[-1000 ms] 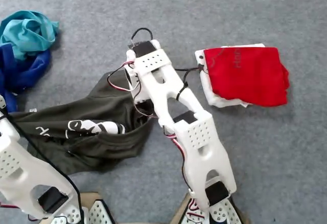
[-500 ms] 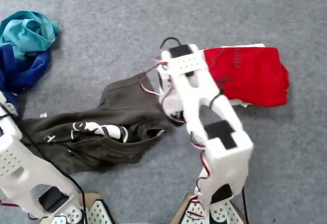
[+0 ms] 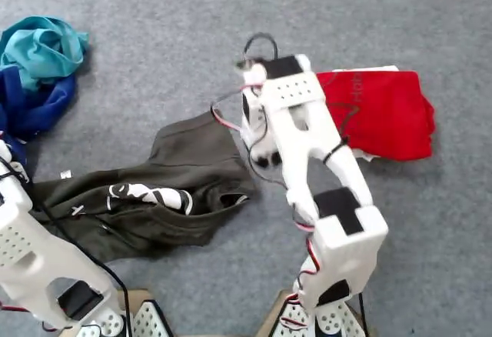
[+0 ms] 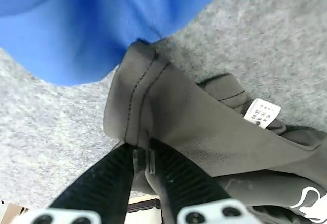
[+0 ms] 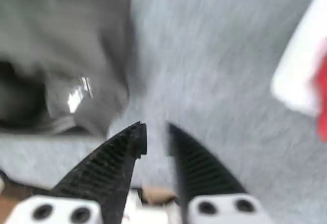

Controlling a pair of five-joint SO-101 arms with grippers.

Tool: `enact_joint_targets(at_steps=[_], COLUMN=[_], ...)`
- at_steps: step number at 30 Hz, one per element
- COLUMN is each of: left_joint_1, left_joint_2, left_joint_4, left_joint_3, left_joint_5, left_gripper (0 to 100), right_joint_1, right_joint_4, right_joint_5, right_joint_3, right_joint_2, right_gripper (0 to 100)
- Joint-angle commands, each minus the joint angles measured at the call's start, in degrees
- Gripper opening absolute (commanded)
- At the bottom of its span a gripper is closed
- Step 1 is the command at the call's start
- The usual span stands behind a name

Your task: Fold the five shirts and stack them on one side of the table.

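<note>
Red shirt (image 3: 384, 114) on white shirt (image 5: 294, 70) — two done, three left; left gripper (image 4: 142, 155) pinches olive shirt (image 3: 192, 175), right gripper (image 5: 156, 134) ajar, empty.

Rough matt grey felt table cover (image 3: 154, 60); soft matt olive-green cloth shirt (image 3: 192, 160); smooth, faintly sheeny blue cloth shirt (image 4: 76, 24); matt red folded cloth shirt (image 3: 384, 114); smooth white plastic arm (image 3: 296, 95)

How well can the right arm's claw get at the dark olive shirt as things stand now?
Probably yes: the right claw hangs open beside the dark olive shirt, with only bare grey table cover between them.
</note>
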Motion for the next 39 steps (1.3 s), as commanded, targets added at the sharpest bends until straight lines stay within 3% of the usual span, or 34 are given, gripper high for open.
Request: enact_joint_targets(at_steps=[1, 6, 15, 39], left_joint_1=[-0.31, -1.63, -2.51, -2.33], left_joint_2=[-3.52, -3.52, -3.52, -3.52], left_joint_4=[0.44, 0.44, 0.44, 0.44], left_joint_3=[-2.15, -2.95, -2.51, -2.86], left_joint_5=[0.0, 2.73, 2.29, 4.31], left_gripper=[9, 21, 21, 21], right_joint_1=[-1.85, -6.07, -8.44, -9.93], right_joint_4=[0.18, 0.18, 0.35, -5.71], right_joint_5=[-2.11, -1.93, -7.38, -7.82], right_joint_3=[-16.22, -36.26, -65.36, -64.66], right_joint_2=[7.43, 23.78, 44.62, 51.56], right_gripper=[19.4, 14.6, 22.7, 22.5])
